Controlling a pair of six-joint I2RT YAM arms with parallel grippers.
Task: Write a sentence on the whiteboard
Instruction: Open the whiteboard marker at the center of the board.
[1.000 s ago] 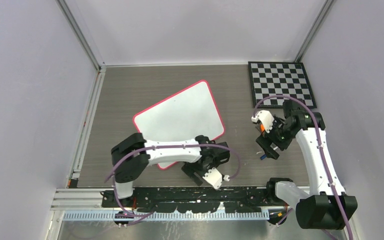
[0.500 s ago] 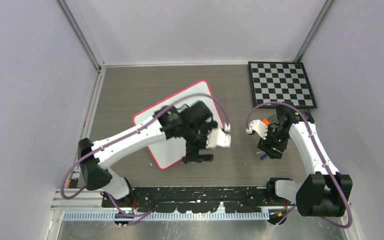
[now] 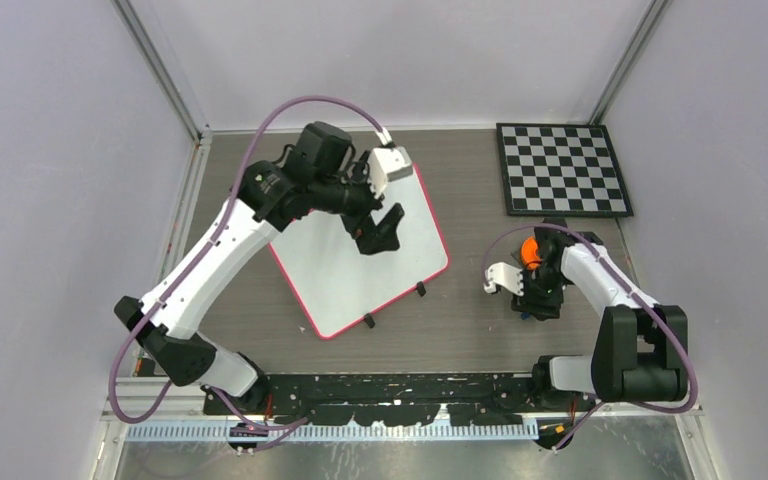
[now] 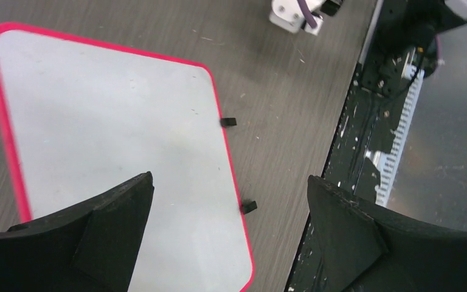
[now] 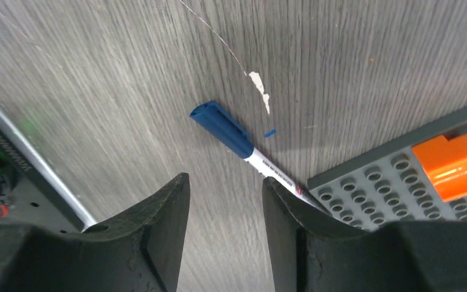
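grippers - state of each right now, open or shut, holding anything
Left gripper: wide open, empty, over the whiteboard.
Right gripper: partly open, holding nothing; the blue marker lies on the table just past its tips.

Bare table (image 3: 470, 290) lies free between the whiteboard (image 3: 360, 275) and the right arm (image 3: 605, 285); the left arm (image 3: 230, 238) overhangs the board's far left, the checkerboard (image 3: 563, 170) fills the far right corner.
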